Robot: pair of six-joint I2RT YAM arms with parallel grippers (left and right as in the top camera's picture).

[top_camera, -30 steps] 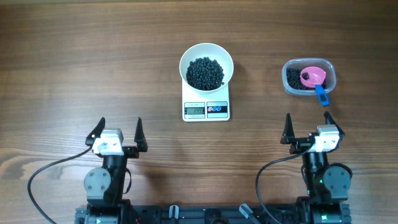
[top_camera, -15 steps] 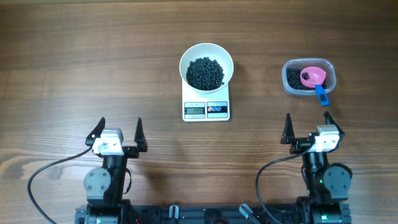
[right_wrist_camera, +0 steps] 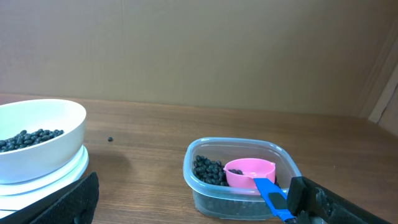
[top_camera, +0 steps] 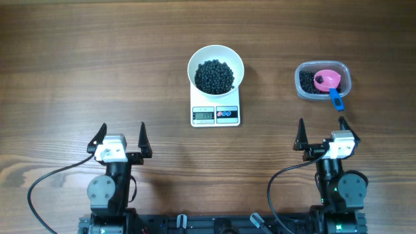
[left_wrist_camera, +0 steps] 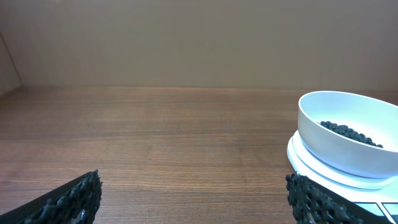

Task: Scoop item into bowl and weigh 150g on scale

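White bowl (top_camera: 195, 61), round, seated on scale (top_camera: 216, 115) near middle of bench (top_camera: 97, 65), somewhat toward far edge; heap of black beans (top_camera: 214, 76) inside, below rim. Scale white, rectangular, display and two buttons facing near edge. Clear plastic tub (top_camera: 299, 83) toward right edge, well apart from scale, holding more beans plus pink scoop (top_camera: 327, 80); blue handle (top_camera: 336, 99) overhanging tub's near rim. One stray bean (right_wrist_camera: 110, 139) on bench between bowl and tub. Left gripper (top_camera: 123, 125) near front edge, left of scale, jaws spread wide, holding nothing. Right gripper (top_camera: 322, 121) near front edge, short of tub, jaws likewise wide apart, empty.
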